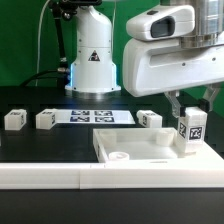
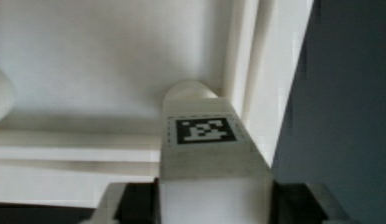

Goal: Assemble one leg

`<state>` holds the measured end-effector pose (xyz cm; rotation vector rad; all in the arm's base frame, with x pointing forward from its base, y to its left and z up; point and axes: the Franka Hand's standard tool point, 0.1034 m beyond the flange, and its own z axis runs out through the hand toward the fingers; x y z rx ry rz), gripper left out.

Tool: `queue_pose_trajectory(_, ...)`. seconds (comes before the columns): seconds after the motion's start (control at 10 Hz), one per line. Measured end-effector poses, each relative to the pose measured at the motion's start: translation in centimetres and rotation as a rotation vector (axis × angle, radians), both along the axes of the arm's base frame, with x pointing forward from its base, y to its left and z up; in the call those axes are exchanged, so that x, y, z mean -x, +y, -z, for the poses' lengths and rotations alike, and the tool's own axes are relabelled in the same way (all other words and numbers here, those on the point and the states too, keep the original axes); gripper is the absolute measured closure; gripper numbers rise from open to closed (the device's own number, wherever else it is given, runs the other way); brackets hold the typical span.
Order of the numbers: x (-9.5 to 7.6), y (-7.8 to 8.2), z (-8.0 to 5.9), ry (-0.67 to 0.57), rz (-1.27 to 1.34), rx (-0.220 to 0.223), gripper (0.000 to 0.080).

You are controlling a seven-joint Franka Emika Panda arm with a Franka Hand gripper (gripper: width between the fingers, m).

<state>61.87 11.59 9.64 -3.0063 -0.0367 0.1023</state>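
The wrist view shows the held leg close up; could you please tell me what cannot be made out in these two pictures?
1. Exterior view: whether the leg touches the tray-like piece or hangs above it; white on white, too small.
2. Wrist view: the leg's far end, hidden behind its own body.
3. Wrist view: the gripper, blurred and cut by the edge.
4. Exterior view: the loose legs' tag patterns, too small.

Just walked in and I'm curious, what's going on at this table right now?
The robot arm's gripper is closed on one small white leg. It holds the leg upright at the corner of the large white tray-like piece, on the exterior view's right. I cannot tell whether the leg is seated there yet. Three more legs sit loose on the black table near the marker board.
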Motion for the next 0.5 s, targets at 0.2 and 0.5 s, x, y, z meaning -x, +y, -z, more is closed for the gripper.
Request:
queue_pose_trajectory(0.2,0.02,0.08,0.01,0.013,0.261,0.019,0.0509)
queue_pose_trajectory(0.5,0.04,-0.05,0.06,0.019,0.559,0.025,0.0509)
